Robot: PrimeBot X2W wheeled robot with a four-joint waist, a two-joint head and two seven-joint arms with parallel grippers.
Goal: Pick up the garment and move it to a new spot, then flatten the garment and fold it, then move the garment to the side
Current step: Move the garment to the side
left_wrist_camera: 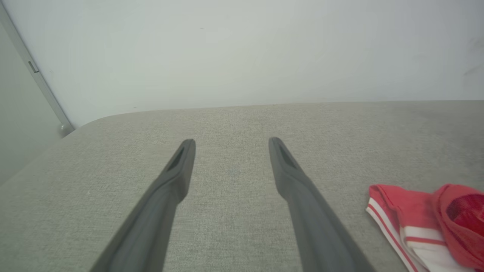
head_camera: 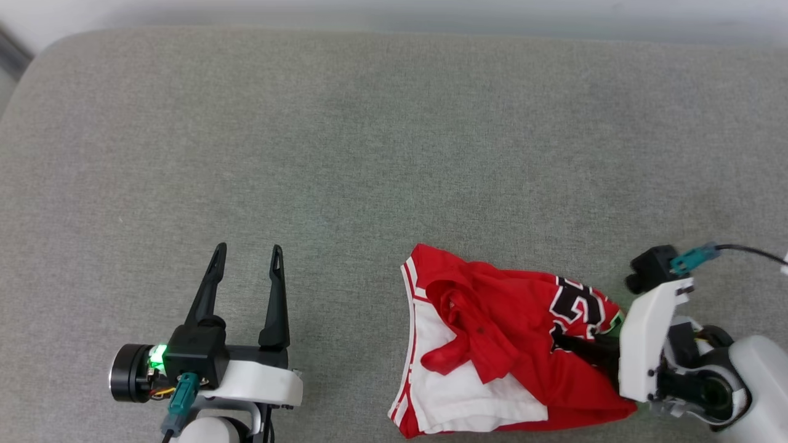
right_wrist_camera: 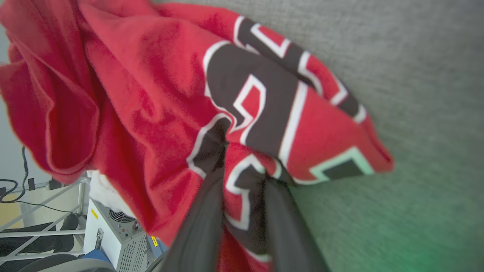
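Left gripper (head_camera: 247, 252), fingers spread and holding nothing, sits over the grey upholstered surface (head_camera: 369, 135) at lower left. The garment (head_camera: 517, 307) lies crumpled right of centre, with its white panel and striped trim leftward and its black numerals rightward. There the right gripper (head_camera: 588, 352) pinches a printed fold.

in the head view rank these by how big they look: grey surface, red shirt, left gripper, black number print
Largest to smallest:
1. grey surface
2. garment
3. left gripper, fingers and body together; it may sit nearer the camera than the cloth, so its look is flattered
4. black print, partly hidden by folds
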